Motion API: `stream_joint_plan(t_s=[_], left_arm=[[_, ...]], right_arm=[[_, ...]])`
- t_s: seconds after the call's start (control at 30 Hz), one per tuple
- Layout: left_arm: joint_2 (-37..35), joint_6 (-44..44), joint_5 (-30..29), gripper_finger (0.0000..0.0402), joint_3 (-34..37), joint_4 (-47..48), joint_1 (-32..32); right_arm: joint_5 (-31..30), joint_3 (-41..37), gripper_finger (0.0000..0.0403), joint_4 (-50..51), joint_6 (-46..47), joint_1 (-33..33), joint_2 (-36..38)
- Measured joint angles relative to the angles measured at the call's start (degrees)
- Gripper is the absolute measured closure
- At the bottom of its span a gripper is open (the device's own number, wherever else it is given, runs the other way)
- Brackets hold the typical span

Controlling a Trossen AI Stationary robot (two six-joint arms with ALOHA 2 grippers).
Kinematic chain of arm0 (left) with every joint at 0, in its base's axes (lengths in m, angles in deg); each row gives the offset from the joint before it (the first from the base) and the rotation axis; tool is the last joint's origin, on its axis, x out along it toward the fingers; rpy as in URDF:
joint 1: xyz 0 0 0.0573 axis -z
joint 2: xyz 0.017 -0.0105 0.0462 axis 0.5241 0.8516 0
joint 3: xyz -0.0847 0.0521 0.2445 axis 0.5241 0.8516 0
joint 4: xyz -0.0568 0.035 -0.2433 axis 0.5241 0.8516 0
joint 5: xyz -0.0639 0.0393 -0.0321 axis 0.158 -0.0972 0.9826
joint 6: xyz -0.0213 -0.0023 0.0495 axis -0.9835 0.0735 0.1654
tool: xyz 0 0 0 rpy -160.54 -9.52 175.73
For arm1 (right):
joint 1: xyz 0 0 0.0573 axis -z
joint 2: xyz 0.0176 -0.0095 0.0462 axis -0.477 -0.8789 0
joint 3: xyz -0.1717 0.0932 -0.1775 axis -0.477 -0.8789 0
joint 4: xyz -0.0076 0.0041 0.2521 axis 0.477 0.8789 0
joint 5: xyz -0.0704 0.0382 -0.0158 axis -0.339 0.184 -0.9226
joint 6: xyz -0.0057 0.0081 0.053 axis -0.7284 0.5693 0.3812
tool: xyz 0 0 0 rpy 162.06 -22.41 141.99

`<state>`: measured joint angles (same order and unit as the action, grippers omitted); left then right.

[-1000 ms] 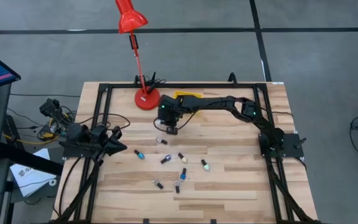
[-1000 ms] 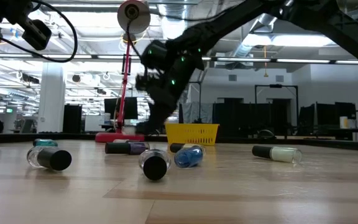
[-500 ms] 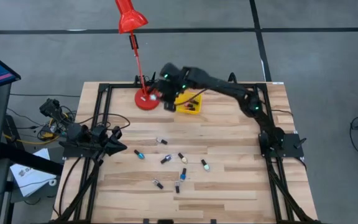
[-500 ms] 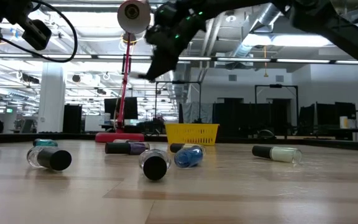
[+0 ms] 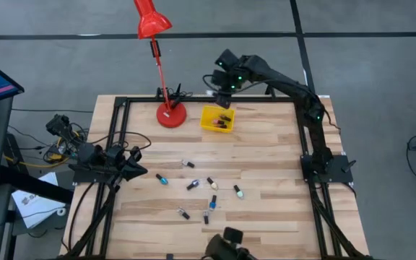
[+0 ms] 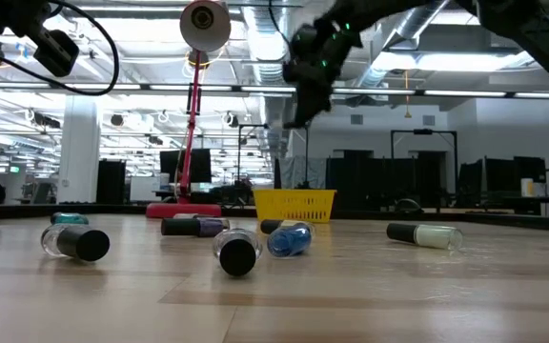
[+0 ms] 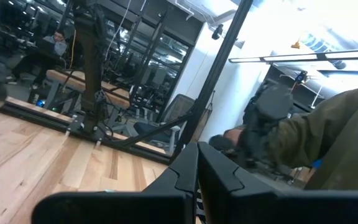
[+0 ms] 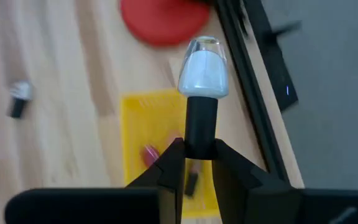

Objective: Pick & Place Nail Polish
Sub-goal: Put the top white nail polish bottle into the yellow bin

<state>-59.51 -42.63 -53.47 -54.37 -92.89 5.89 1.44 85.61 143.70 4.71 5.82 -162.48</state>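
My right gripper hangs high over the far part of the table, above the yellow bin, shut on a nail polish bottle with a pale blue body and a black cap. In the low view it is well above the bin. Several more nail polish bottles lie on their sides mid-table, and a pink one lies in the bin. My left gripper rests shut at the table's left side. My right gripper pinches the bottle's black cap between its two fingers. The fingers slant down from above and lie along the bottle. The bottle's pale body sticks out past the fingertips, lifted clear over the bin.
A red desk lamp stands with its base left of the bin and its head beyond the far edge. A black frame runs round the table. A person's olive sleeve shows beyond the table. A dark object sits at the near edge.
My right gripper has risen from the tabletop near the scattered bottles and swung toward the far edge and to the right, ending above the yellow bin. The pale bottle went with it, lifted clear of the table.
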Motion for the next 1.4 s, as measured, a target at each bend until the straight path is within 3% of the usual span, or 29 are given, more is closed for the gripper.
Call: stream_joint_plan(t_s=[0.17, 0.4, 0.7, 1.07, 1.4], left_arm=[[0.0, 0.0, 0.0, 0.04, 0.01, -0.17, 0.0], [0.0, -0.01, 0.02, 0.04, 0.02, -0.2, 0.0], [0.0, 0.0, 0.01, 0.04, 0.02, -0.24, -0.01], [0.0, -0.01, 0.01, 0.04, 0.02, -0.25, 0.0], [0.0, 0.0, 0.01, 0.04, 0.02, -0.26, -0.01]], right_arm=[[0.08, -8.08, 0.0351, -2.25, 0.37, 1.32, 0.06], [0.25, -17.66, 0.0351, -9.75, 0.22, -1.95, 0.04], [-4.08, -20.38, 0.0351, -18.64, 1.49, -3.97, -0.09], [-4.33, -26.45, 0.0351, -22.89, 2.36, -4.54, -0.14], [-4.33, -26.56, 0.0351, -25.64, 4.03, -4.37, -0.14]])
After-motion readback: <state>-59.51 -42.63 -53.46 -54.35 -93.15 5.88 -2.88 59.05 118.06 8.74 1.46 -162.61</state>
